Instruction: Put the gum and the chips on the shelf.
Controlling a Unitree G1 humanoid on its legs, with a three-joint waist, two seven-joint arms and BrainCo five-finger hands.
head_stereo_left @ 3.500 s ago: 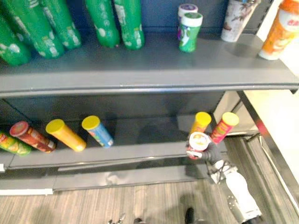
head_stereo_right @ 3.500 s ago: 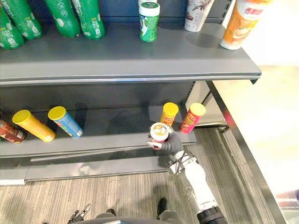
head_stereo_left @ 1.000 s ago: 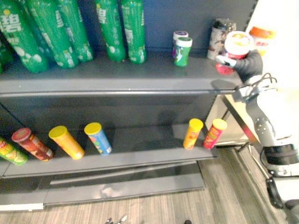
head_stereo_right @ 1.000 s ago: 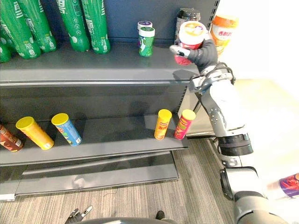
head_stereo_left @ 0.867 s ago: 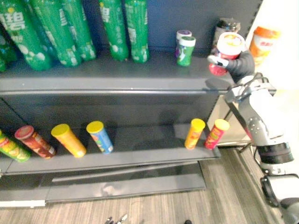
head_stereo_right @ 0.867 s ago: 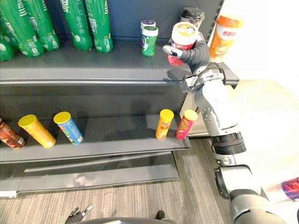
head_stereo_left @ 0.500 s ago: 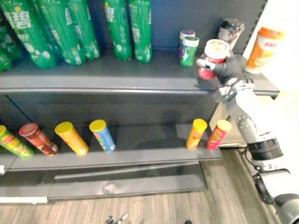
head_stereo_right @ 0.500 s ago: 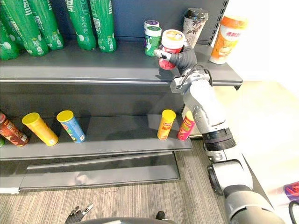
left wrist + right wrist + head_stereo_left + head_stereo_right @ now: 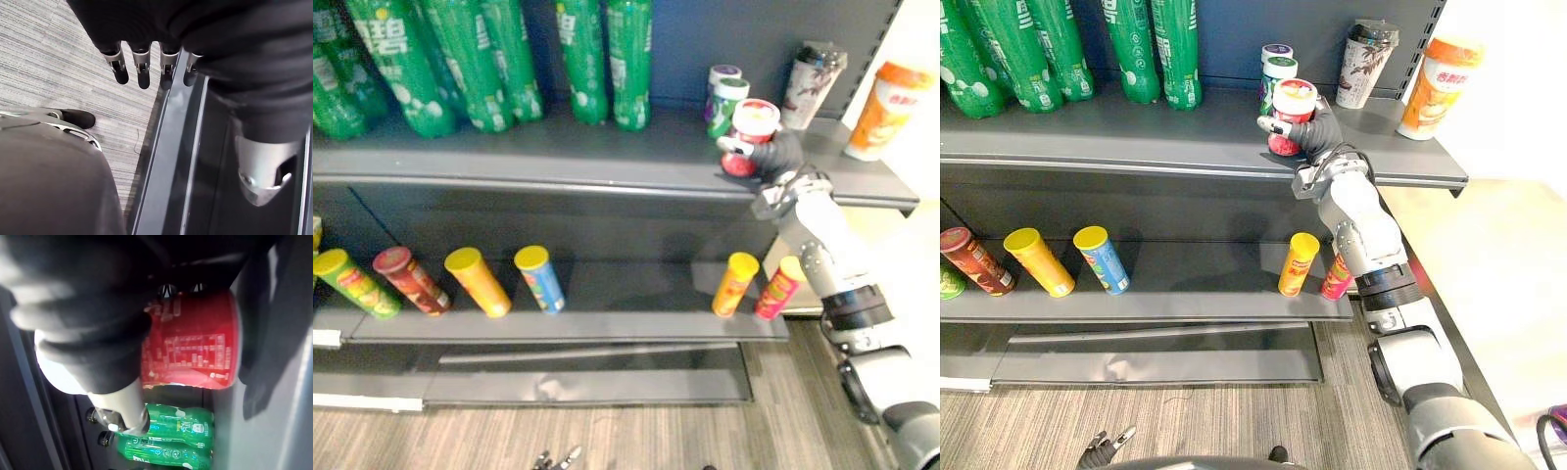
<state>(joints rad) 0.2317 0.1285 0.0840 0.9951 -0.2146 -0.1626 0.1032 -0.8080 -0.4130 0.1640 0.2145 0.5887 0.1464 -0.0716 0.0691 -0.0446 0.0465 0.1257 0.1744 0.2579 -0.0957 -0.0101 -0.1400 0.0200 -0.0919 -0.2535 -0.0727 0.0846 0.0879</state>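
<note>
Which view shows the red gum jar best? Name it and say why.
The right eye view: the red gum jar shows lid and body in the right hand at the top shelf, before the other gum jars. The left eye view gives much the same. The right wrist view shows its red side, close.

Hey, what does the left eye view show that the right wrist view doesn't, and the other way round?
The left eye view adds the whole rack: the lower shelf with a row of chip tubes on it, the two other gum jars, and a dark-lidded cup and an orange cup at the right end of the upper shelf. The right wrist view adds a close look at the print on the side of the red gum jar. Both share that jar in the curled right hand, the upper shelf and green bottles.
</note>
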